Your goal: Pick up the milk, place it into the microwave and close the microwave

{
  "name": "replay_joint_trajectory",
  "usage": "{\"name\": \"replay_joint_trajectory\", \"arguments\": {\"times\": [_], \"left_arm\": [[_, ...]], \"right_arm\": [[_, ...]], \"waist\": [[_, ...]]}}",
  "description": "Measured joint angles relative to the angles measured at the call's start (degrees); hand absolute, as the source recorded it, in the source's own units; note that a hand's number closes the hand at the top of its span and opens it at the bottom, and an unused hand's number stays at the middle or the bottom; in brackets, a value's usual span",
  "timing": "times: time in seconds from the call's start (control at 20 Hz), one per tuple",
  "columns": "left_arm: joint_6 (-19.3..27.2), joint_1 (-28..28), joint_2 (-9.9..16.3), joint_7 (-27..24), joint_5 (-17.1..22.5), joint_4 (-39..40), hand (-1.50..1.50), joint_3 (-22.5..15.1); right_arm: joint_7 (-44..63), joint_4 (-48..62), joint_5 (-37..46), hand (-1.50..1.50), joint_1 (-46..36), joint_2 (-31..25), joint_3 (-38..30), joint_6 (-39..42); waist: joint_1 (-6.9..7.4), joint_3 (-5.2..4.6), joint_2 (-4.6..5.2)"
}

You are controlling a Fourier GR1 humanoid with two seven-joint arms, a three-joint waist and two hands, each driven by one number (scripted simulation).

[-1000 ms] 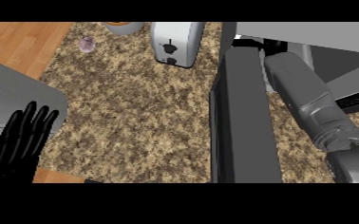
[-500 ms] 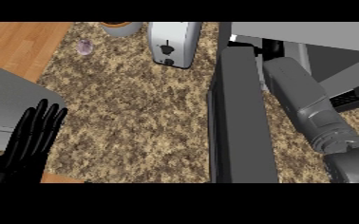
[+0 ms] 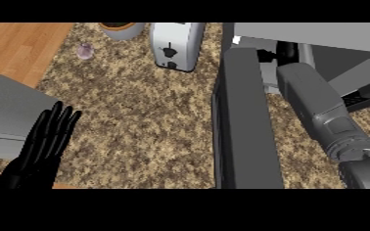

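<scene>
Item: microwave door about where it was a second ago as we extend our right forearm inside, hand state indeterminable; left hand open, resting lower left.

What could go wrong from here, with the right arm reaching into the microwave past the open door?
The right forearm runs close beside the open microwave door; pulling back could knock the door. The right hand and the milk are hidden inside the microwave, so whether the milk stands upright cannot be checked. The toaster stands near the door's far end.
</scene>
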Motion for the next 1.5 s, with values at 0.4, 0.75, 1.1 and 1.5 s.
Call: {"name": "replay_joint_trajectory", "arguments": {"times": [0.4, 0.75, 1.1, 1.5], "left_arm": [[1.21, 0.16, -1.28, -0.69, -1.86, 0.46, -1.5, -2.2], [2.1, -1.11, -1.44, -0.41, -3.32, 1.94, -1.5, -4.24], [1.73, -2.19, -1.29, 0.69, -3.62, 4.49, -1.5, -6.64], [-1.22, -5.05, 0.09, 0.97, -5.09, 8.92, 1.5, -9.9]], "right_arm": [[-3.45, -0.65, -0.94, -1.5, 2.97, 0.01, -1.01, 5.39], [-4.8, -0.85, -1.87, -1.5, 4.83, 0.04, -2.07, 8.86], [-8.43, -1.63, -3.02, -1.5, 8.01, 1.96, -3.18, 14.79], [-13.75, -2.71, -3.8, -1.5, 14.5, 3.4, -3.72, 22.0]], "waist": [[-1.12, -0.02, -0.56], [-2.59, -0.07, -1.24], [-4.1, -0.12, -1.95], [-6.37, -0.23, -2.96]]}}
